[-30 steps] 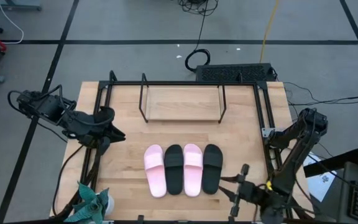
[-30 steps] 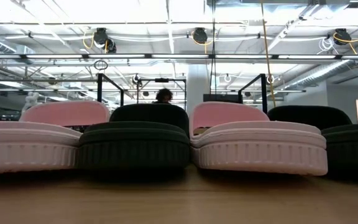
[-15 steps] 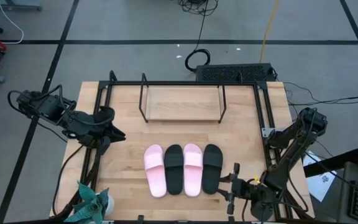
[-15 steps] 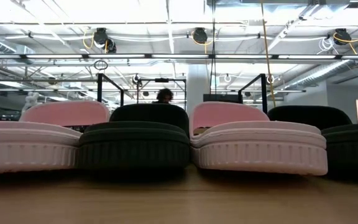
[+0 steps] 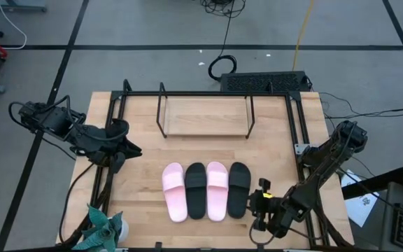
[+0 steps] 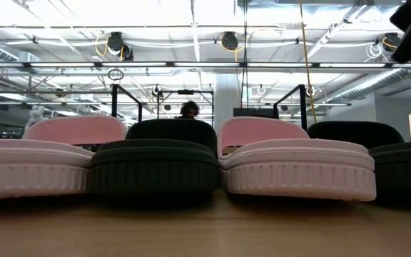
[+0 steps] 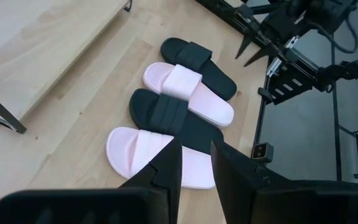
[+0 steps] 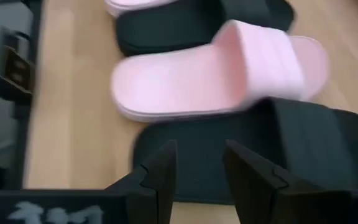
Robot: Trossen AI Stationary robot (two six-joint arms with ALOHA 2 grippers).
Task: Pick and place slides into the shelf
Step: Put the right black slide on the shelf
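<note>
High view: my right gripper point(image 5: 259, 204) sits just beside the outer black slide point(image 5: 238, 189); four slides in a row, shelf point(image 5: 205, 116) beyond, bare.
Left wrist view: my left gripper point(image 7: 194, 163) waits well back, fingers narrowly apart, empty.
Right wrist view: fingers point(image 8: 160, 167) parted, empty, over the black slide.
Risk: I judge closing here could nudge the touching pink slide point(image 8: 219, 74).

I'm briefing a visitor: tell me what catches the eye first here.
Four slides lie side by side at the table's middle, alternating pale pink, black, pink, black. Behind them the shelf stands empty. The right gripper, fingers apart, hovers by the rightmost black slide; the left gripper waits at the table's left edge.
</note>
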